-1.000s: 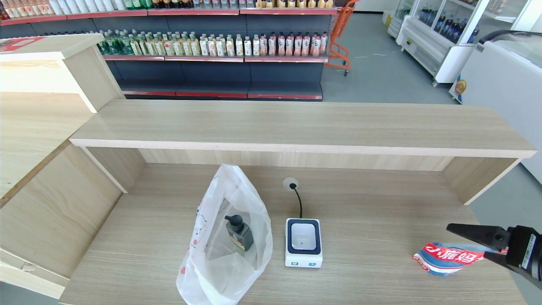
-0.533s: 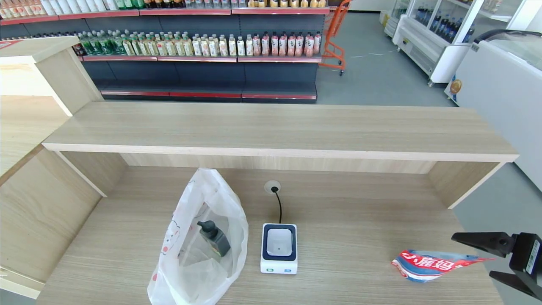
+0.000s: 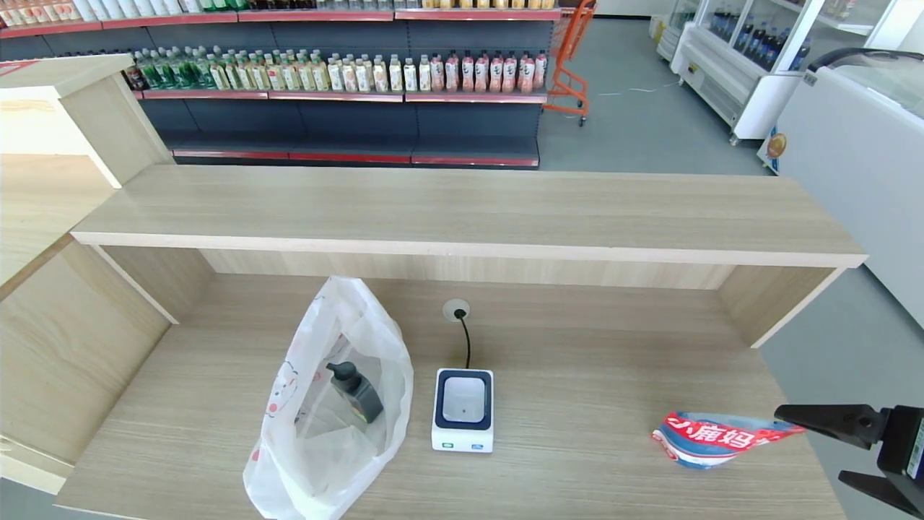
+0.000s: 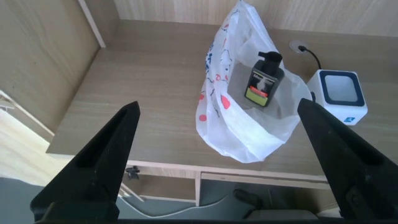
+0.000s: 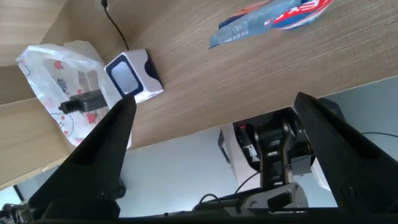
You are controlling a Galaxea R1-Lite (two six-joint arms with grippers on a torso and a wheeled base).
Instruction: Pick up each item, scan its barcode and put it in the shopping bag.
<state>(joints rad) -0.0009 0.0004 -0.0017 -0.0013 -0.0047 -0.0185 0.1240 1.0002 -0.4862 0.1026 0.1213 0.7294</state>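
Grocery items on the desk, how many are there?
2: a pump bottle inside the shopping bag, and a pouch lying on the desk right of the scanner. The bag could hide more.

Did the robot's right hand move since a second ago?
Yes. The right hand has slid rightward, away from the scanner, so its upper finger now overlaps only the right tip of the snack pouch.

shopping bag (image 3: 283,406): 1 | pump bottle (image 3: 355,391): 1 | barcode scanner (image 3: 463,410): 1 | snack pouch (image 3: 711,439): 1
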